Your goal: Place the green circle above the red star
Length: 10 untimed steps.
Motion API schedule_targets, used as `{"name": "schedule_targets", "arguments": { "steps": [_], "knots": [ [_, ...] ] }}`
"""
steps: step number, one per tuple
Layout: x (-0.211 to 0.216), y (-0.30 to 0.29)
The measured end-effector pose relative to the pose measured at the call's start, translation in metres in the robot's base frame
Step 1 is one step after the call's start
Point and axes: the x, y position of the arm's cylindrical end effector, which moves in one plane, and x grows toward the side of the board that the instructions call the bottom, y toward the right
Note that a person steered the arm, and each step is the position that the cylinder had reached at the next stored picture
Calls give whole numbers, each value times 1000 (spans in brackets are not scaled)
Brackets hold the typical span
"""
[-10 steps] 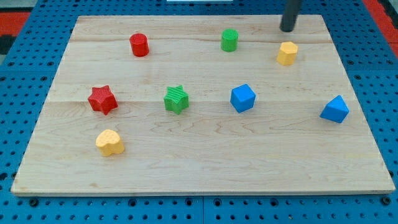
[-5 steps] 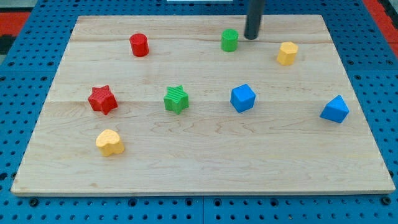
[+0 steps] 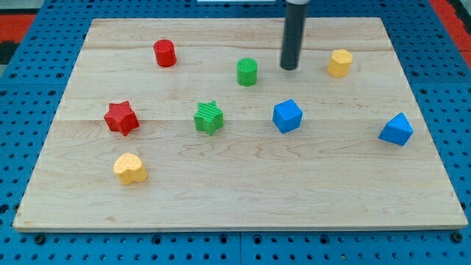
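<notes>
A pale wooden tabletop (image 3: 243, 199), made of planks with the grain running across the view, fills most of the frame. It lies on a blue pegboard surface (image 3: 29, 243) dotted with rows of small dark holes, which shows along every side. Red patches (image 3: 16, 20) sit at the top corners, and the light is even, with soft shadows.

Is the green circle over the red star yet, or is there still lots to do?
Not yet. The green circle has been nudged down and to the view's left from where it sat a moment ago, so the push has started. My tip now sits just to its right, a small gap between them. Still left: sliding it far to the view's left, until it sits above the red star, near the red cylinder.
</notes>
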Motion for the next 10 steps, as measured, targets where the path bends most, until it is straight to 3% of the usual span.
{"name": "schedule_targets", "arguments": {
  "steps": [2,4,6,7,8,10],
  "knots": [
    [-31,-96],
    [18,-51],
    [-43,-135],
    [-31,-165],
    [-28,-252],
    [-21,-188]
  ]
}}
